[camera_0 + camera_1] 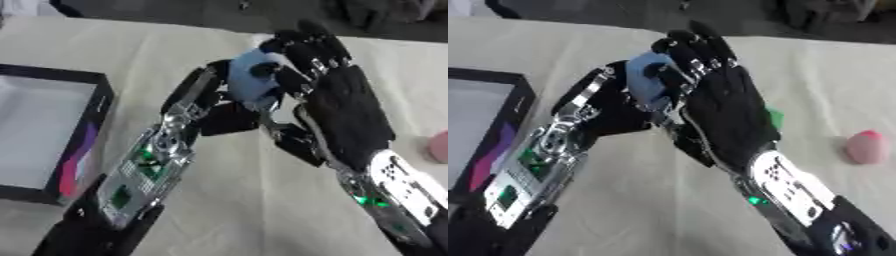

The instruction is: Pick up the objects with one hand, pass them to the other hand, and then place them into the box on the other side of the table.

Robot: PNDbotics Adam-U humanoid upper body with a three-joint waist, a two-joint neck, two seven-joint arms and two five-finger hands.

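A light blue object [249,80] is held up above the middle of the table, between my two hands. My left hand [206,102] comes up from the lower left, with its fingers curled against the object's left side and its thumb below it. My right hand [724,102] reaches in from the lower right with its back to the camera. Its fingers wrap over the top and front of the blue object. Part of the object is hidden by the fingers. The black box [98,107] with a pale inside stands open at the left.
A pink rounded object [864,147] lies on the cream cloth at the right. A small green thing [774,117] peeks out from behind my right hand. Dark shapes line the far edge of the table.
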